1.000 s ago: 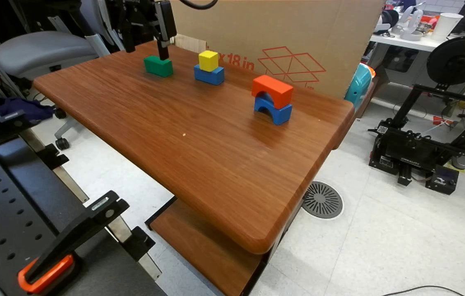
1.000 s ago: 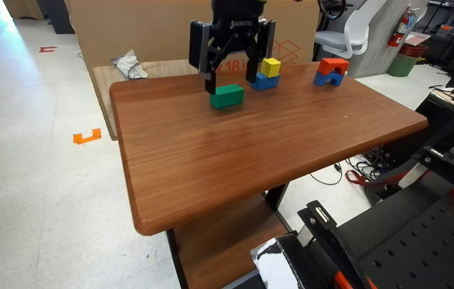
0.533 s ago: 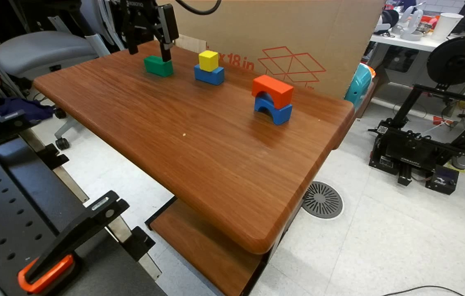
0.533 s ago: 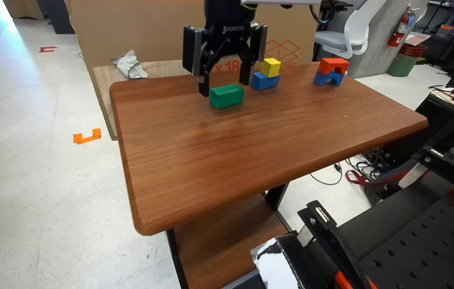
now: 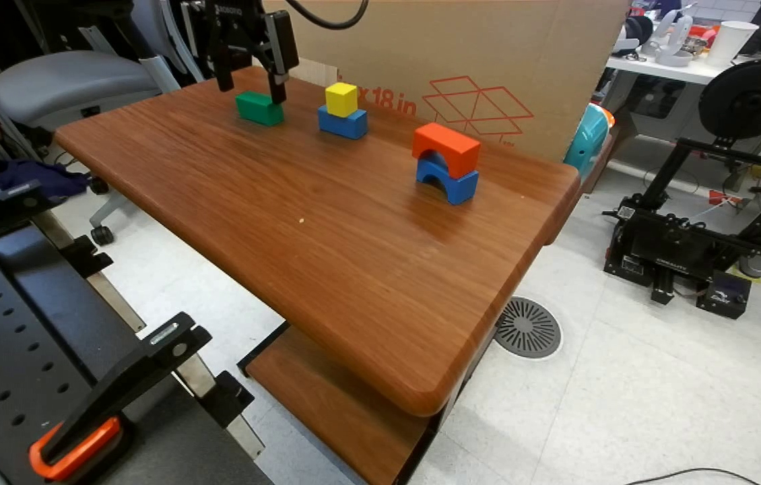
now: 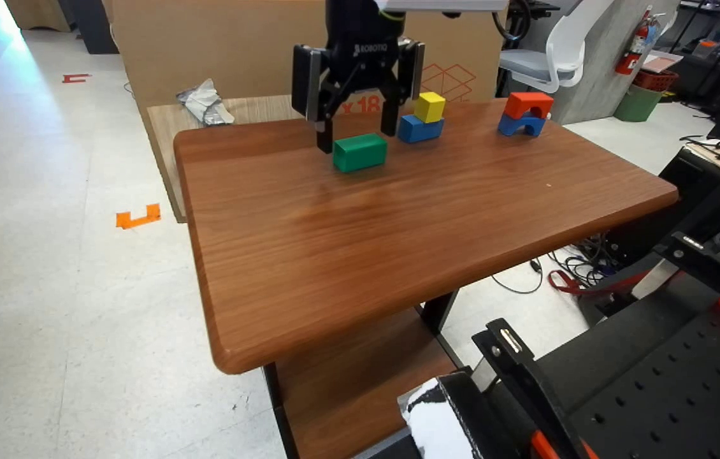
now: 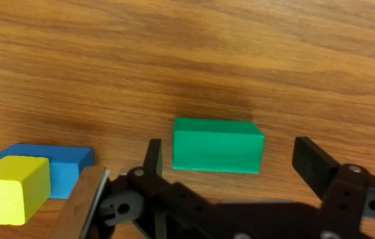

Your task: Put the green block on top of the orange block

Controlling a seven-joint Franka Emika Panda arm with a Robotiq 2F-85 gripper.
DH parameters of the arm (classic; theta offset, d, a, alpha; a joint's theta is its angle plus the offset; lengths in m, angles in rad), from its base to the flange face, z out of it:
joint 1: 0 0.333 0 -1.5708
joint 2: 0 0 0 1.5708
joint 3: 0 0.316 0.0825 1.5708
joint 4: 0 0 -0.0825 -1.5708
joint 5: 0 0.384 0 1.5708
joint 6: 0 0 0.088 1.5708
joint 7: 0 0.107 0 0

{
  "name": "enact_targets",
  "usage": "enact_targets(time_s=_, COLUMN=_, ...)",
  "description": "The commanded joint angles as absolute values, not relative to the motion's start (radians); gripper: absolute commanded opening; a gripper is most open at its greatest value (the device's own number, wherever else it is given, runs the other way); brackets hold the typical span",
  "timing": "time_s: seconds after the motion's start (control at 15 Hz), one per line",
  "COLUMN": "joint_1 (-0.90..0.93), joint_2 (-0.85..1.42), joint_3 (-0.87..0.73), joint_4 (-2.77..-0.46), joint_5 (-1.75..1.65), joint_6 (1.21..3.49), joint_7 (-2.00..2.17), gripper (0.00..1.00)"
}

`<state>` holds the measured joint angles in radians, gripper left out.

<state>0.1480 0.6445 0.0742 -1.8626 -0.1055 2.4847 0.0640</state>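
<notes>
The green block [image 5: 258, 109] lies on the wooden table [image 5: 326, 222]; it also shows in an exterior view [image 6: 360, 153] and in the wrist view [image 7: 218, 151]. The orange block [image 5: 449, 144], arch-shaped, sits on a blue arch block [image 5: 449, 182]. It shows in an exterior view [image 6: 529, 102] too, and is out of the wrist view. My gripper [image 7: 228, 142] is open and empty over the green block. Its fingers stand off both ends of the block, with a wider gap at the right end in the wrist view. How far the fingertips are above the table is unclear.
A yellow block [image 5: 341, 100] sits on a blue block [image 5: 343, 124] close to the green block, beside a gripper finger in the wrist view. A large cardboard box [image 5: 488, 60] stands behind the table. A black cable [image 5: 333, 23] hangs near the arm.
The open gripper has shifted slightly, rightward in one exterior picture and leftward and a little down in another, so its fingers stand more evenly about the green block. The blocks have not moved.
</notes>
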Motion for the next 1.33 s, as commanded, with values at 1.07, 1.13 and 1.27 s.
enact_targets(time_s=1.07, joint_1=0.096, joint_2=0.523, joint_3=0.032, joint_4=-1.99, joint_5=-0.11, joint_6=2.481, joint_7=0.02, gripper=0.41)
enact_targets(time_s=1.13, joint_1=0.081, joint_2=0.508, joint_3=0.029, joint_4=-2.008, joint_5=-0.108, joint_6=2.484, joint_7=0.006, gripper=0.41)
enact_targets(time_s=1.27, joint_1=0.039, joint_2=0.476, joint_3=0.024, joint_4=-2.032, joint_5=-0.089, joint_6=2.469, joint_7=-0.033, gripper=0.41)
